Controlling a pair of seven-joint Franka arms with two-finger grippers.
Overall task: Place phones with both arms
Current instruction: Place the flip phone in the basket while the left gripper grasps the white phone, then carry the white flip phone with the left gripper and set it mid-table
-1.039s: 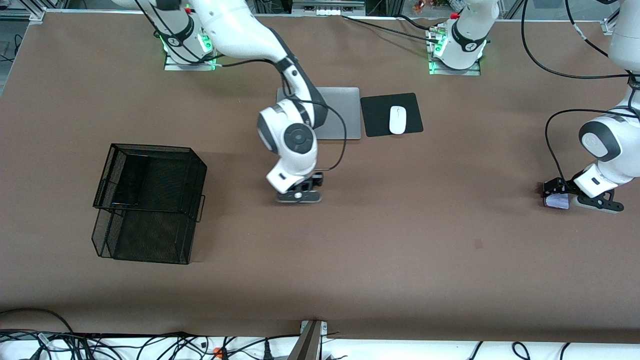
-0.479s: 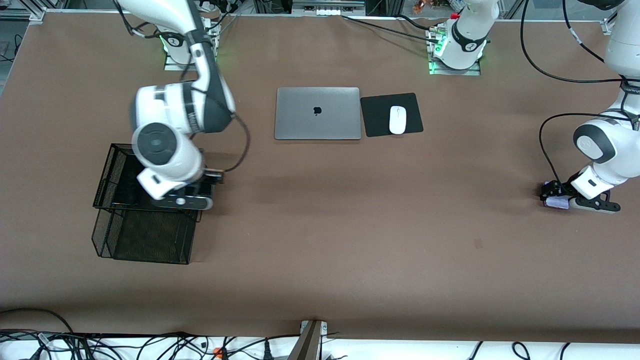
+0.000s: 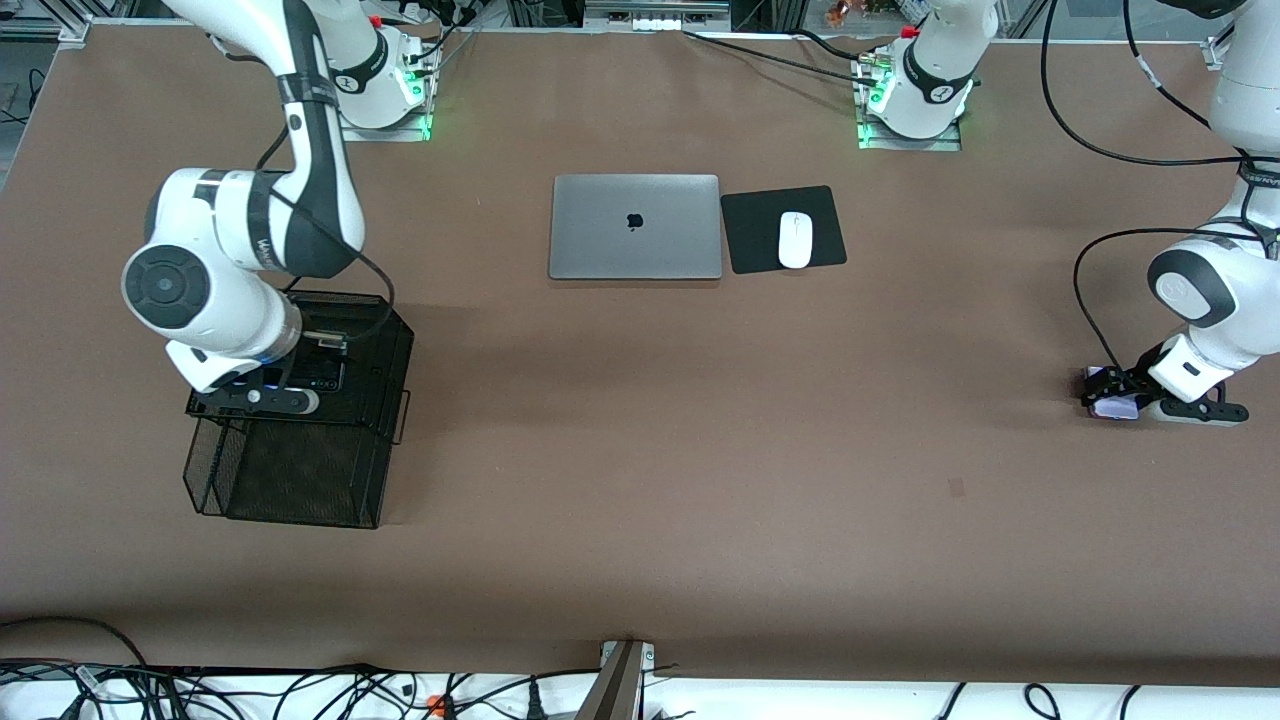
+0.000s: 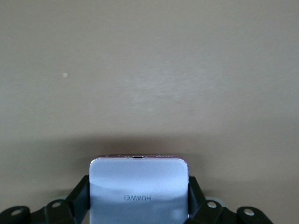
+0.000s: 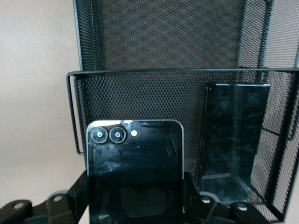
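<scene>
My right gripper (image 5: 135, 189) is shut on the small squarish black phone (image 5: 135, 158), its fingers pressed against both sides. It hangs over the upper tier of the black mesh basket (image 3: 300, 480), with the phone (image 3: 322, 372) above the mesh. The long black phone (image 5: 236, 135) stands inside that basket (image 5: 163, 37) against its wall. At the left arm's end of the table, my left gripper (image 3: 1110, 395) is low at the table surface and shut on the pale lavender-white phone (image 3: 1116, 407). In the left wrist view the fingers clamp both edges of that phone (image 4: 139, 186).
A closed grey laptop (image 3: 635, 227) lies between the two bases. Beside it a white mouse (image 3: 795, 240) rests on a black pad (image 3: 783, 229). Brown table (image 3: 700, 450) spreads between basket and left gripper. Cables (image 3: 1090, 290) trail by the left arm.
My right arm swung from in front of the laptop to over the basket, carrying the black phone. My left gripper closed on the pale phone and barely shifted.
</scene>
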